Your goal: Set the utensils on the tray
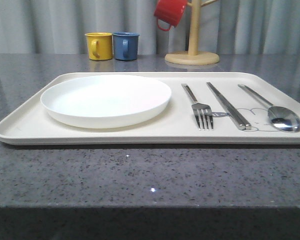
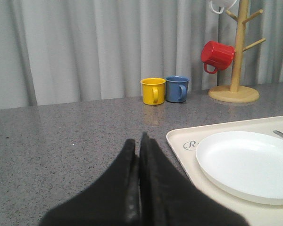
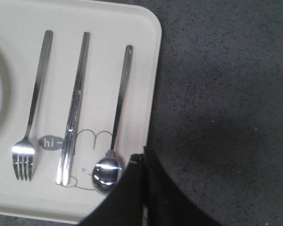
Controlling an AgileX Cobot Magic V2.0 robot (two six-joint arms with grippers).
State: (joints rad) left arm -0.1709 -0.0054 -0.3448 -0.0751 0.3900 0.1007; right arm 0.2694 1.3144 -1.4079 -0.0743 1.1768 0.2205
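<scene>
The cream tray [image 1: 25, 127] lies on the grey counter. On it rest the white plate [image 1: 106, 99] at the left, then the fork [image 1: 199, 109], the chopsticks [image 1: 228, 106] and the spoon [image 1: 277, 114] side by side. The right wrist view looks down on the fork [image 3: 32, 109], chopsticks [image 3: 74, 110], spoon [image 3: 114, 127] and tray [image 3: 141, 56]. My right gripper [image 3: 143, 155] is shut and holds nothing, its tips over the tray's edge beside the spoon's bowl. My left gripper [image 2: 138, 141] is shut with nothing in it, above bare counter just off the tray [image 2: 179, 141] and the plate [image 2: 247, 162].
A yellow mug [image 1: 99, 45] and a blue mug [image 1: 125, 46] stand at the back of the counter. A wooden mug tree [image 1: 192, 50] with a red mug [image 1: 169, 12] hanging on it stands behind the tray. A curtain closes off the back.
</scene>
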